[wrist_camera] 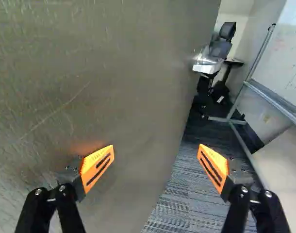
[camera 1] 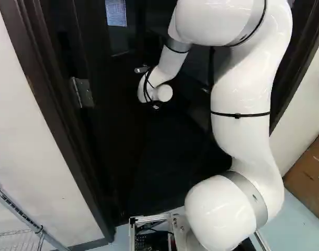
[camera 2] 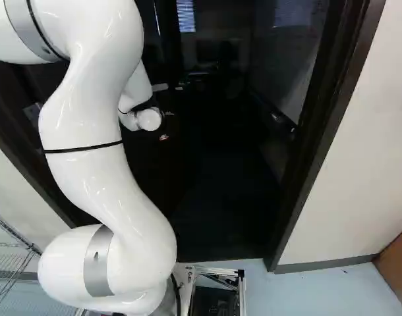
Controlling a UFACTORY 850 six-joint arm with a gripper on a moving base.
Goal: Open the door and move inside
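In the left base view, likely pushing the door [camera 1: 115, 130] inward, at left; in the right base view, facing the doorway [camera 2: 313, 151]; in the wrist view, holding the pincer [wrist_camera: 156, 155] spread, empty, so press wider, then drive in

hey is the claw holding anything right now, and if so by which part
Nothing is held: the claw stands open, its fingers wide apart and not closed on the door beside them.
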